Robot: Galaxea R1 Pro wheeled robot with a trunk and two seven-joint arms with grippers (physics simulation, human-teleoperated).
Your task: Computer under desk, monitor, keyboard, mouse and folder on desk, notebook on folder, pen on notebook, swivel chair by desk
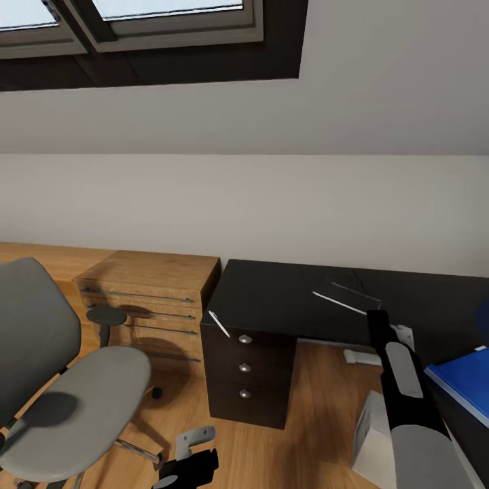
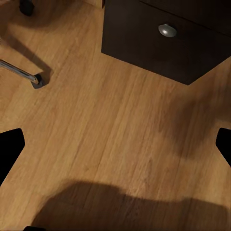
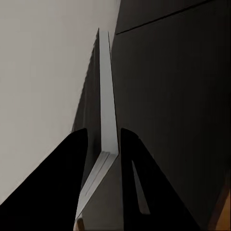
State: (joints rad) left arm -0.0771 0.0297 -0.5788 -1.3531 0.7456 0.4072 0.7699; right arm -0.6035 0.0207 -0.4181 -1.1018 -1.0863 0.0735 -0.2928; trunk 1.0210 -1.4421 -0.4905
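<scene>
Our right claw [image 3: 102, 144] pinches the thin notebook [image 3: 106, 96] by its edge over the desk [image 1: 285, 299]. It may slip & drop. Left claw [image 2: 115, 139] is spread wide.

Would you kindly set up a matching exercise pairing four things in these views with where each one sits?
Things:
1. folder
2. swivel chair
3. computer
4. notebook

Places:
A. on the wooden floor beside the drawers
B. between the right gripper's fingers
C. on the desk's right part
D. on the floor under the desk

Pairs: 1-C, 2-A, 3-D, 4-B
</scene>
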